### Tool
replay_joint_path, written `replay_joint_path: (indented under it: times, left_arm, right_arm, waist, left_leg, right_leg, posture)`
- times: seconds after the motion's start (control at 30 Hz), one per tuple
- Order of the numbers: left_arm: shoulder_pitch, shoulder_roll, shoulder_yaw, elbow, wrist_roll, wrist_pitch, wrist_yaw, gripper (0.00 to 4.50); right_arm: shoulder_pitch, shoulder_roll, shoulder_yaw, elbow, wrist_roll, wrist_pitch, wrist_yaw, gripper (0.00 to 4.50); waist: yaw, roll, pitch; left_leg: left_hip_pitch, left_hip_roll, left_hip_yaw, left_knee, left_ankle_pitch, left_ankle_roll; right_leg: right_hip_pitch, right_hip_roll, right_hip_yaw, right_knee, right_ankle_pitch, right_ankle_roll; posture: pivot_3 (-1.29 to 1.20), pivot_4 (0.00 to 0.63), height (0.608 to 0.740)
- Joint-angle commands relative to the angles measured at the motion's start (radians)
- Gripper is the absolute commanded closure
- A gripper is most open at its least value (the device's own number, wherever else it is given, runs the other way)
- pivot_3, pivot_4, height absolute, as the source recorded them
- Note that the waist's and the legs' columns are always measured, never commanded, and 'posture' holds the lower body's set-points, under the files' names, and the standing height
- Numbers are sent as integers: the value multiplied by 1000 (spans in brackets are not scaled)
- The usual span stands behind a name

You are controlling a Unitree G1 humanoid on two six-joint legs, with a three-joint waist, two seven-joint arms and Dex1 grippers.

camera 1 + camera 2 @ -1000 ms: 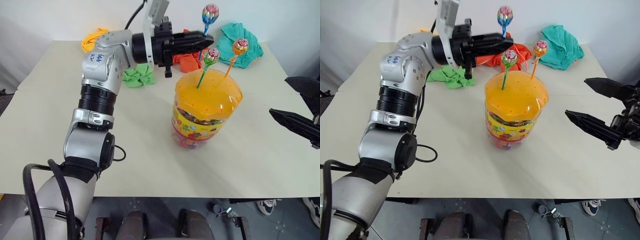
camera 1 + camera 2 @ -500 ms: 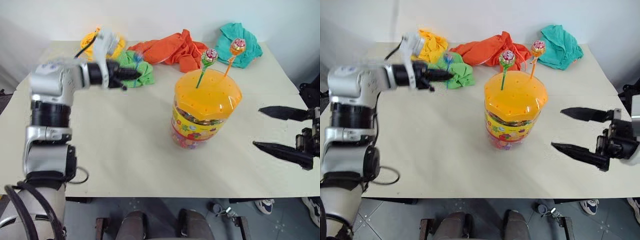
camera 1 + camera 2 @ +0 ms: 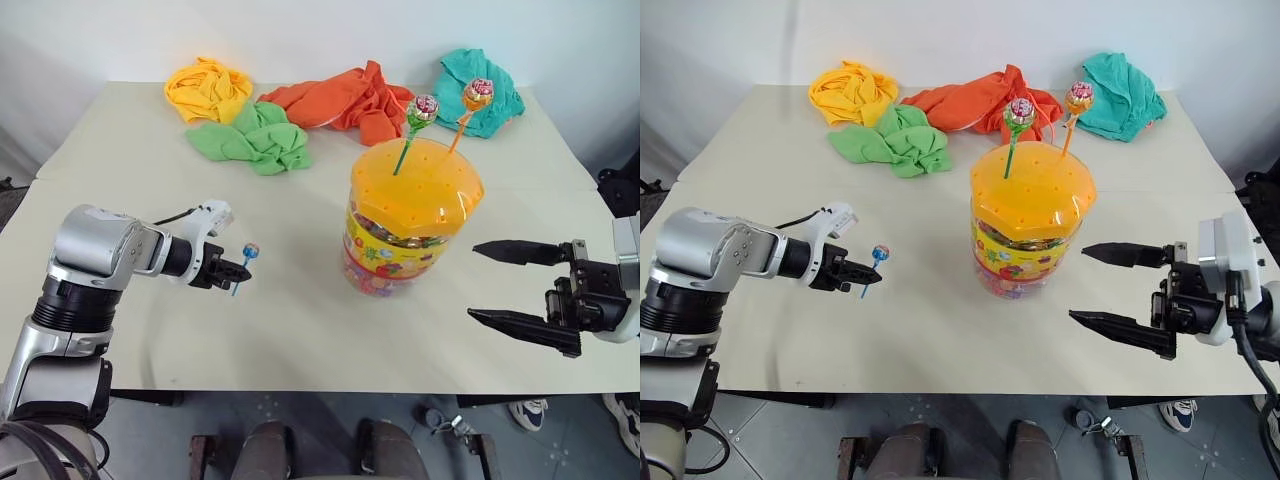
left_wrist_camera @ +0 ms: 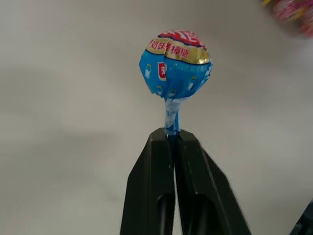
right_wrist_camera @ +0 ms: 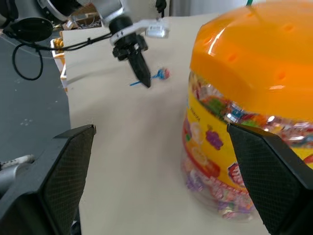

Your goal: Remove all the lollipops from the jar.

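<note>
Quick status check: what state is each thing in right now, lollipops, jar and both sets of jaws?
Blue lollipop: out of the jar, pinched by its stick.
Green lollipop: upright in the lid.
Orange lollipop: upright in the lid.
Jar: upright, lid on.
Left gripper: jaws shut on the blue lollipop.
Right gripper: jaws open, empty, beside the jar.

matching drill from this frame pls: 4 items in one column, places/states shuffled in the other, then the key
Items:
1. blue lollipop
2. green lollipop
3. right gripper
4. yellow cloth

Places or states:
A. open, level beside the jar
B. standing in the jar's orange lid
C. lying at the far side of the table
D. pinched by its stick in the left gripper

Pairs: 1-D, 2-B, 3-A, 4-C
</note>
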Motion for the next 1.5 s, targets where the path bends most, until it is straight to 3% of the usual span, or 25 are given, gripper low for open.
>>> replay_joint_path:
  times: [0.03, 0.33, 0.37, 0.43, 0.53, 0.67, 0.87, 1.17, 1.47, 1.5]
  left_arm:
    - [-54, -1, -1, 5, -19, 15, 2, 2946]
    - [-217, 66, -67, 29, -42, -107, -99, 203]
    - [-241, 72, -69, 29, -45, -141, -128, 59]
    - [-283, 57, -39, 40, -53, -235, -172, 59]
    - [-323, -31, 110, 79, -119, -445, -254, 59]
    - [-296, -102, 197, 103, -161, -722, -411, 59]
    - [-314, -240, 183, 253, -127, -1016, -571, 59]
    - [-408, -437, 125, 457, -48, -1194, -604, 59]
    - [-532, -562, 121, 646, 26, -1294, -579, 59]
    - [-542, -570, 123, 665, 42, -1309, -555, 227]
  right_arm:
    - [-18, 9, -3, -6, 0, -24, -10, 0]
    - [-21, -16, -75, 20, -12, -33, -20, 0]
    - [-24, -20, -86, 26, -13, -35, -19, 0]
    - [-37, -26, -106, 44, -14, -40, -23, 0]
    - [-78, -38, -150, 79, -1, -40, -39, 0]
    - [-108, -57, -187, 97, 3, -32, -37, 0]
    - [-112, -72, -219, 94, 18, -14, -32, 0]
    - [-73, -39, -244, 58, 26, -18, -61, 0]
    - [-28, -15, -277, 27, 35, -26, -82, 0]
    - [-23, -11, -281, 23, 37, -26, -87, 0]
  waist:
    - [1, 0, 0]
    - [0, -1, 0]
    - [1, 0, 0]
    - [1, 0, 0]
    - [5, -1, 0]
    - [-1, 0, 0]
    - [1, 0, 0]
    - [7, -1, 1]
    - [11, -1, 1]
    - [11, -1, 1]
  left_leg:
    - [0, 0, 0, 0, 0, 0]
    - [0, 0, 1, 0, 0, 0]
    - [0, 0, 1, 0, 0, 0]
    - [0, 0, 1, 0, 0, 0]
    - [-1, 0, 1, 2, 0, 0]
    - [-1, 0, 2, 2, 0, 0]
    - [0, 0, 2, 3, 0, 1]
    - [-3, 0, 2, 6, -2, 4]
    - [-3, -1, 2, 6, -3, 5]
    - [-3, -1, 2, 6, -3, 5]
  right_leg:
    - [0, 0, 0, 0, 0, 0]
    - [-1, 0, 0, 0, 0, 0]
    - [-1, 0, 1, 0, 0, 0]
    - [-1, 0, 1, 0, 0, 0]
    - [-1, 0, 1, 0, 0, 0]
    - [-1, 0, 1, 1, 0, 0]
    - [-1, 0, 1, 1, 0, 0]
    - [-1, 0, 0, 1, 0, 1]
    - [-1, -1, 0, 0, 1, 1]
    - [-1, -1, 0, 0, 1, 2]
  posture:
    - [0, 150, 740]
    - [0, 150, 740]
    - [0, 150, 740]
    - [0, 150, 740]
    - [0, 150, 740]
    - [0, 150, 740]
    - [0, 150, 740]
    - [0, 150, 740]
    - [0, 150, 740]
    - [0, 150, 740]
